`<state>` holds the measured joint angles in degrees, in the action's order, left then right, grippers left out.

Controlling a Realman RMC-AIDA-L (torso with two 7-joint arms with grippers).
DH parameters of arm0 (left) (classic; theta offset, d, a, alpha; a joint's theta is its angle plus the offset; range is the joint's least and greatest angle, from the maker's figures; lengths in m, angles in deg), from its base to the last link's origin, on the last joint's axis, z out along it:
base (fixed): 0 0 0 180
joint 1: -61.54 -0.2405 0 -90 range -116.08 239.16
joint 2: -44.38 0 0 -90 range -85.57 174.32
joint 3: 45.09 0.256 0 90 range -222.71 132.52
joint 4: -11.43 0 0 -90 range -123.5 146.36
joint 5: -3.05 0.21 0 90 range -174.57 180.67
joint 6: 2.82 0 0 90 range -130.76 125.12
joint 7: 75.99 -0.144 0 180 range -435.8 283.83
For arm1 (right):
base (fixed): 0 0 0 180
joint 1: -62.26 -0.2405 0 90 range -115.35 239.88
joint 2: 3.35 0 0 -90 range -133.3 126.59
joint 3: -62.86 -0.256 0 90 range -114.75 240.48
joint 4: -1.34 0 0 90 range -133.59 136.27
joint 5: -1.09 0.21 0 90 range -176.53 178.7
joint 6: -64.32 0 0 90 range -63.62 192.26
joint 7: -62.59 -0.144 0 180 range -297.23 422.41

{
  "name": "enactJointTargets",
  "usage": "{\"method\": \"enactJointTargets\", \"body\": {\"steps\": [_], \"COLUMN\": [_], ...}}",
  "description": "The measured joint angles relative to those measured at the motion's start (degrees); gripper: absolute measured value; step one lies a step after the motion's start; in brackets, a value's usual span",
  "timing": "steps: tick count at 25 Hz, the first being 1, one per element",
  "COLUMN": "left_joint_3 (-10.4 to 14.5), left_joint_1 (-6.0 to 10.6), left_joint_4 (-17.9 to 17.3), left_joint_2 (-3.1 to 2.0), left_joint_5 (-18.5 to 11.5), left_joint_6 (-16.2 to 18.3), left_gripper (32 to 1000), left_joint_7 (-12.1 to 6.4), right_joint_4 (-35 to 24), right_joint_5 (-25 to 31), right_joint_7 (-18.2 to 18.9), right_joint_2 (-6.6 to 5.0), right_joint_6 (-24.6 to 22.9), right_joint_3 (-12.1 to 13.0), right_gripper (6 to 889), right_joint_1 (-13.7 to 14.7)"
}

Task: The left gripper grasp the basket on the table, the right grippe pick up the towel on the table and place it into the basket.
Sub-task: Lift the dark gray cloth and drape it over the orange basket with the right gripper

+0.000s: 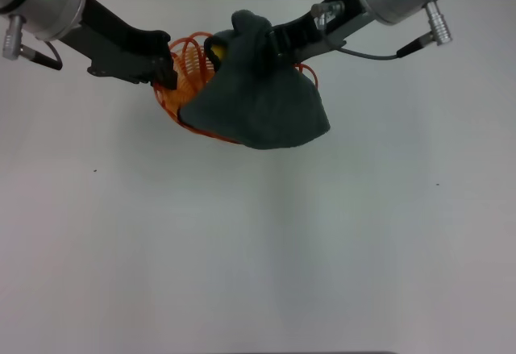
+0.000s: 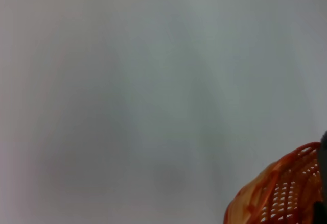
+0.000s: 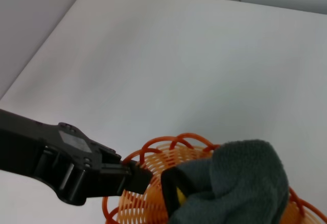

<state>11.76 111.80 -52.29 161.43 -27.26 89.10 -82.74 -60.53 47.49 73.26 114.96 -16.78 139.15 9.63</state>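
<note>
1. Basket [image 1: 187,88]: your oval orange wire one is held up near the white table's [image 1: 258,241] far edge, black left gripper [image 1: 167,70] clamped on its rim.
2. Right gripper [image 1: 260,41] pinches the dark grey towel [image 1: 262,104] draped over it.
3. Head and right wrist views show something yellow [image 3: 180,195] under the towel.

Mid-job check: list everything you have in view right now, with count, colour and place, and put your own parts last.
basket: one, orange wire, far centre of the table, mostly covered by the towel.
towel: one, dark grey, draped over the basket and hanging past its near and right rim, top bunched at the right gripper.
yellow object: one, small, showing at the towel's upper edge; cannot tell what it is.
table: one, white, under everything.
left gripper: one, black, on the green-ringed arm, clamped on the basket's left rim.
right gripper: one, black, on the blue-ringed arm, above the basket, holding the towel's bunched top.
</note>
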Motion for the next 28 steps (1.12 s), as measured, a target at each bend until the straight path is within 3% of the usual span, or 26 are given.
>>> {"method": "enactJointTargets", "body": {"steps": [8,23,28], "left_joint_3": [-0.5,-0.8,-1.0], "left_joint_1": [0.62,0.32,0.21], "left_joint_4": [0.0,0.1,0.6], "left_joint_2": [0.11,-0.02,-0.08], "left_joint_5": [-0.5,-0.6,-0.6], "left_joint_6": [0.0,0.1,0.0], "left_gripper": [94,94,94], "left_joint_7": [-0.01,-0.01,-0.01], "right_joint_4": [3.0,2.4,0.1], "right_joint_5": [0.1,0.1,-0.8], "right_joint_7": [0.4,-0.2,-1.6], "right_joint_2": [0.08,-0.09,-0.10], "right_joint_6": [2.1,1.5,1.2], "right_joint_3": [1.6,1.3,1.7], "right_gripper": [152,191,507], "right_joint_1": [-1.5,-2.0,-1.7]}}
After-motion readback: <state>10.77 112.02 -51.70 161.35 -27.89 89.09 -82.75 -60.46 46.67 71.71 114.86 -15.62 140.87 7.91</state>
